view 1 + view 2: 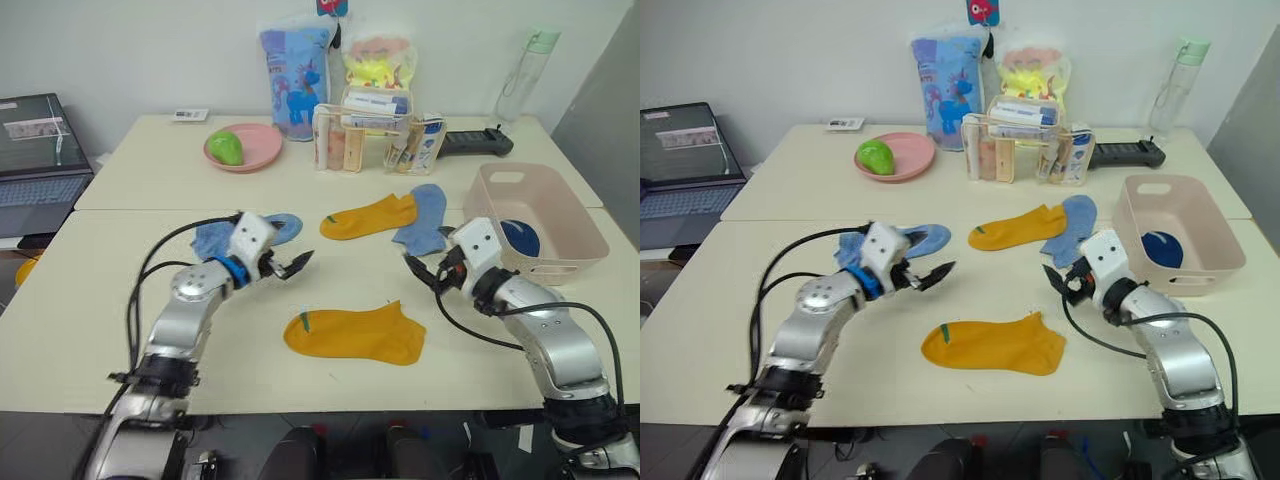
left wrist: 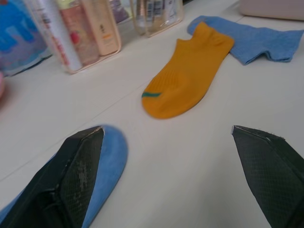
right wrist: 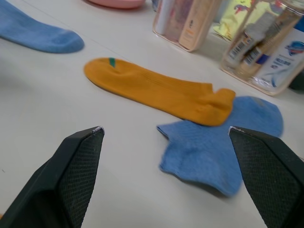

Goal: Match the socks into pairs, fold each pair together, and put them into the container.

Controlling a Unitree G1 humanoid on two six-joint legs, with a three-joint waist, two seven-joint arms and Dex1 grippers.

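Mustard socks [image 1: 355, 334] lie flat, apart.

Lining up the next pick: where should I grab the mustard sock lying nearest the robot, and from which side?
Take the near mustard sock at its cuff end, which points toward the right gripper. It lies flat and alone on the table, so come straight down from above with the open fingers across its narrow width; the right gripper is closer to that end.

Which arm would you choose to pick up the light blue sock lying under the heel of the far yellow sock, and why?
Right. The right end effector hangs open just beside that light blue sock, and the container sits on that arm's side. The left end effector, also open, is nearer the other light blue sock.
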